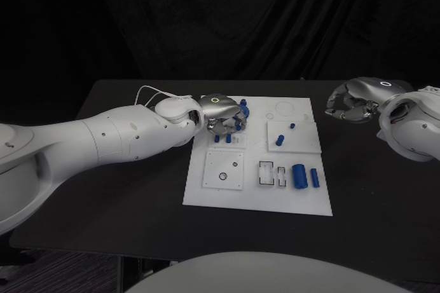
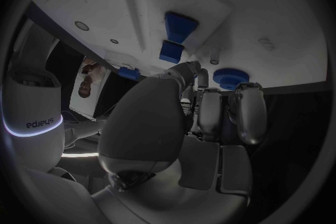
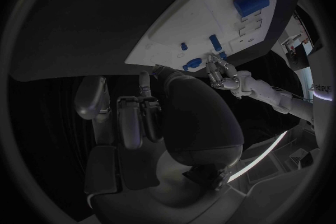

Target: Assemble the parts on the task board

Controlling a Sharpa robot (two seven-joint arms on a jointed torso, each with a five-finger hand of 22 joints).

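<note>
left hand curled over the task board, perhaps touching blue parts; right hand curled, empty.

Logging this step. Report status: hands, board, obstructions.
Left hand over white task board's far left corner, fingers down among small blue parts; hold unclear. Right hand off board over the black table, fingers curled, empty. Nothing blocking.

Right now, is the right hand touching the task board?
Apart. In the head view the right hand hovers beyond the task board, with bare black table between them.
</note>
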